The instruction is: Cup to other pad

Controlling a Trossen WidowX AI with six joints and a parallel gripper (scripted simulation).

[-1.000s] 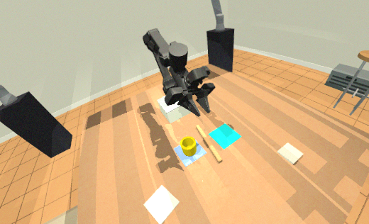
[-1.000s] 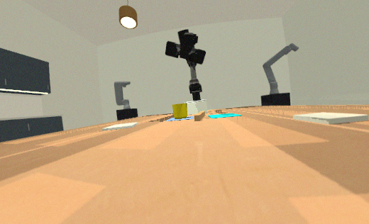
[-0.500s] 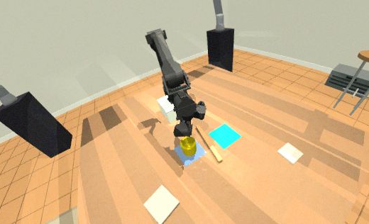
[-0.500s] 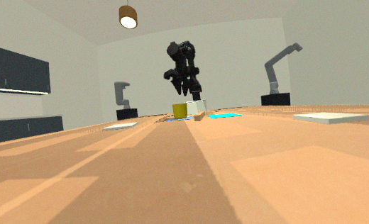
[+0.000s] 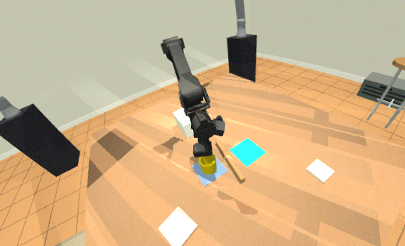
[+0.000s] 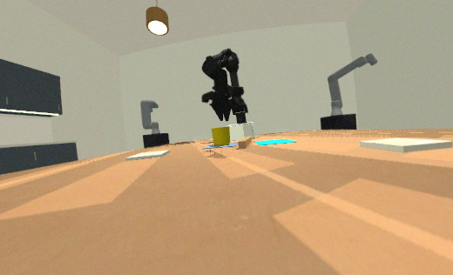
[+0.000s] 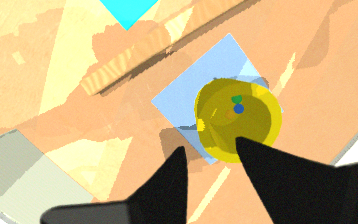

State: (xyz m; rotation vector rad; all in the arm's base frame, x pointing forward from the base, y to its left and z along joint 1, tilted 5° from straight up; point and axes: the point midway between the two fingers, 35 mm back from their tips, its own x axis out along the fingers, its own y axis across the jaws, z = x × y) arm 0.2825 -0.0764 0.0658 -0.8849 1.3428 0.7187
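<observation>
One yellow cup stands upright on one pale blue pad, near the middle of the bench. In the wrist view, three marbles lie at the bottom of the cup: one green, one blue and one orange.

One bright cyan pad lies to the right of the pale blue pad and slightly farther away. One wooden stick lies flat on the bench between the two pads, apart from both.

The hand hangs above the cup with its two fingers pointing down. The fingers stand partly open, at less than half of their range, and grip nothing. In the exterior view, the fingertips are clear above the cup rim. In the wrist view, one fingertip overlaps the near edge of the cup and the other lies to its left, over the bench.

One white block stands behind the arm. Two flat white tiles lie on the bench: one near, one to the right.

Two grey arms on dark bases stand off the bench, one at the left and one at the far side. One stool stands at the right.
</observation>
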